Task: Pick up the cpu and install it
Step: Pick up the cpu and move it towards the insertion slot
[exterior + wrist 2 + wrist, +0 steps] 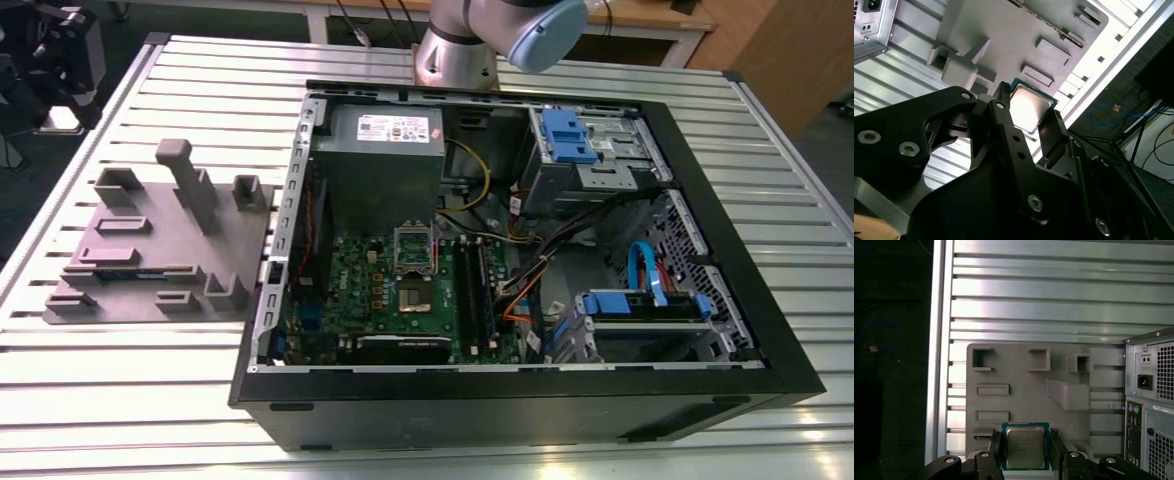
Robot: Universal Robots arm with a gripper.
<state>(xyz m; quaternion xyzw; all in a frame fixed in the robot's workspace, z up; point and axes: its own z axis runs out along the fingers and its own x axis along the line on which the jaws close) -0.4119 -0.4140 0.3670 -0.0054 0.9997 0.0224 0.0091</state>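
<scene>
a: cpu count, and where is it?

b: one. the cpu (1025, 447) is pinched between the two fingers (995, 454) of the single gripper (1025, 456), one dark finger closed against each of two opposite edges. its shiny silver top faces the camera in the first wrist view. it is lifted clear of the grey fixture (1019, 370) and shows against that fixture's flat surface in both wrist views.

a: how many fixtures are there?

b: one. it is a grey plate with several raised blocks and posts, and it lies flat on the slatted metal table (134, 400).

a: what else is near the fixture?

b: one open computer case (747, 330) lies on its side just beside it, on the exterior view's right of the fixture. inside the case there is one green motherboard with one silver-framed socket (416, 270), and one grey power supply (384, 140). the case's back panel stands beside the fixture in the first wrist view too.

a: and the arm?

b: one arm (481, 40), whose base stands on the table at the case's far side, well apart from the fixture.
</scene>
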